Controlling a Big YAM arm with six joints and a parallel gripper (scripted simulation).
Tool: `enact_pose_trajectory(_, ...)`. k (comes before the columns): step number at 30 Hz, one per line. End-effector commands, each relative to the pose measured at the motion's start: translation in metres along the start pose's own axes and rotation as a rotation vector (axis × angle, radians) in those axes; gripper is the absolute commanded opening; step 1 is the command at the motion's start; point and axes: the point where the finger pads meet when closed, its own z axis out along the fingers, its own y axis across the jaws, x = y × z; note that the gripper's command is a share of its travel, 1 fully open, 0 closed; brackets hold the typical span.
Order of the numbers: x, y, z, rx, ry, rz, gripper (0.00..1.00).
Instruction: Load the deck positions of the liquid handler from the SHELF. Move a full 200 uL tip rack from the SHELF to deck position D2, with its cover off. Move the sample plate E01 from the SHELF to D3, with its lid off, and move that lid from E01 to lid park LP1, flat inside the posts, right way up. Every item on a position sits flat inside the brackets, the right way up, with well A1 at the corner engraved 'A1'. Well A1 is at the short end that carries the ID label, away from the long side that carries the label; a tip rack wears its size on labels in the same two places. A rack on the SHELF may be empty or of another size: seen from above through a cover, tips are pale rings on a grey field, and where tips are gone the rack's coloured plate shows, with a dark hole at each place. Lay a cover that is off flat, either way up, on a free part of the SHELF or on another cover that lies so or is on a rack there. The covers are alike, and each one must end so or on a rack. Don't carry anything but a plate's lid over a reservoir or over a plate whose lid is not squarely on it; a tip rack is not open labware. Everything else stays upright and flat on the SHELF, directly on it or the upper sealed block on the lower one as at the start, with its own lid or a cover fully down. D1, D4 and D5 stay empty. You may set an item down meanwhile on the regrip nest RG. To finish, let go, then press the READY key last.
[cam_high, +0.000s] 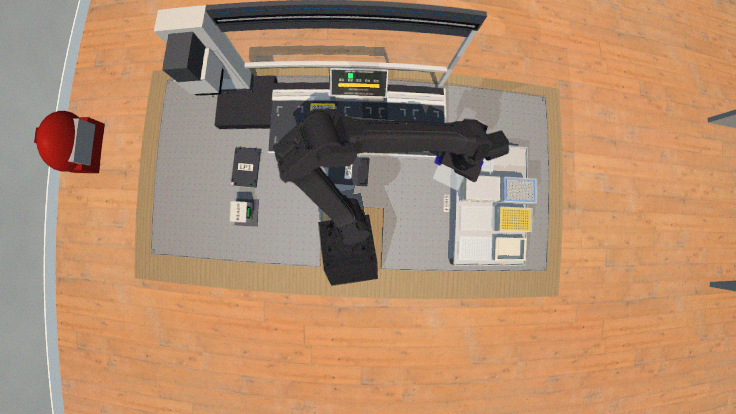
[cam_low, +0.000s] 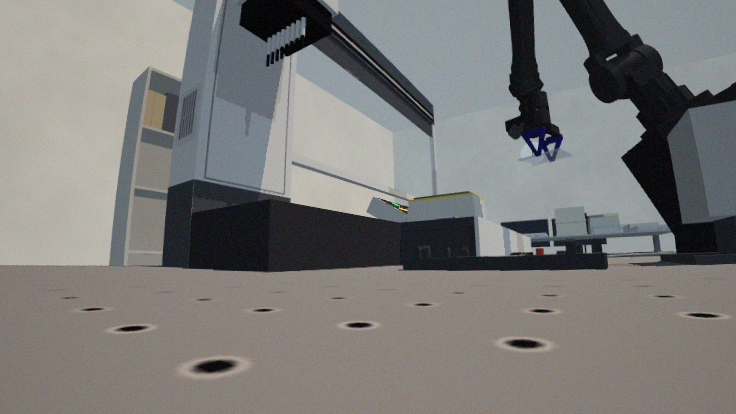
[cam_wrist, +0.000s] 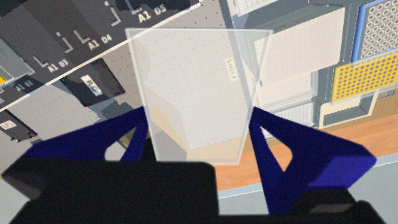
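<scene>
My gripper (cam_high: 458, 167) is shut on a clear cover (cam_high: 446, 177) and holds it high, by the SHELF's (cam_high: 491, 205) far left corner. In the wrist view the cover (cam_wrist: 197, 95) sits between the blue fingers, and the SHELF shows through it. In the exterior view the gripper (cam_low: 542, 146) hangs well above the deck with the cover (cam_low: 544, 157) under it. A box with a yellow top edge (cam_low: 445, 205) stands on the deck; from above the arm hides most of it (cam_high: 322, 106). Lid park LP1 (cam_high: 246, 162) is bare.
The SHELF holds a blue-framed rack with pale tips (cam_high: 519, 189), a yellow rack (cam_high: 515, 218), several white plates (cam_high: 476, 217) and a cream item (cam_high: 509, 248). The regrip nest (cam_high: 360, 171) and READY key (cam_high: 242, 211) lie left. The gantry (cam_high: 344, 15) spans the deck.
</scene>
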Motion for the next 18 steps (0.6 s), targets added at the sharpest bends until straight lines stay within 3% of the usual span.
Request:
enact_pose_trajectory(1, -0.0124, -0.0059, -0.014, 0.033, -0.029, -0.123, 0.0)
enact_pose_trajectory(9, -0.0123, -0.0058, -0.0139, 0.035, -0.027, -0.283, 0.0)
enact_pose_trajectory(18, -0.012, -0.0061, -0.0129, 0.032, -0.023, -0.349, 0.0)
